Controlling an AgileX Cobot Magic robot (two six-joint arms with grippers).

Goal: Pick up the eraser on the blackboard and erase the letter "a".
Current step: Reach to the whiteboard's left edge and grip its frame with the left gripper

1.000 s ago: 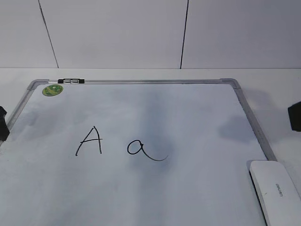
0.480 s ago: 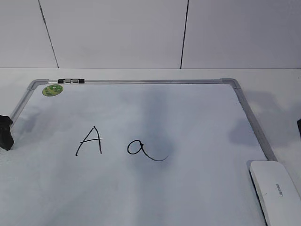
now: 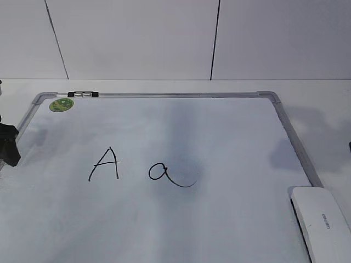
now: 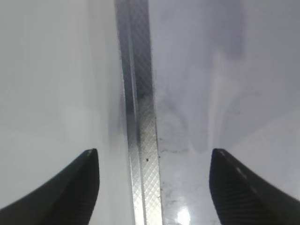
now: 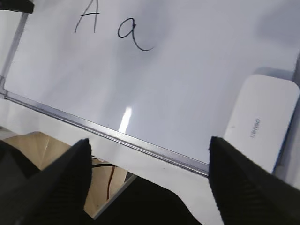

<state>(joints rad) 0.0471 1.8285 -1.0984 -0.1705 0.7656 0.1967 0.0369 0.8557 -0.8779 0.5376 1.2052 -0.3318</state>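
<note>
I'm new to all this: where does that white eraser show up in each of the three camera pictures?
Exterior view: the eraser lies at the bottom right, on the whiteboard's near right corner.
Left wrist view: not in it; only the board's metal frame between the jaws.
Right wrist view: the eraser is at the right edge, by the frame.
Shared landmark: the letter "a", top centre-left in the right wrist view.

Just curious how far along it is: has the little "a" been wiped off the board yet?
No, the letter "a" is fully drawn on the whiteboard.
</note>
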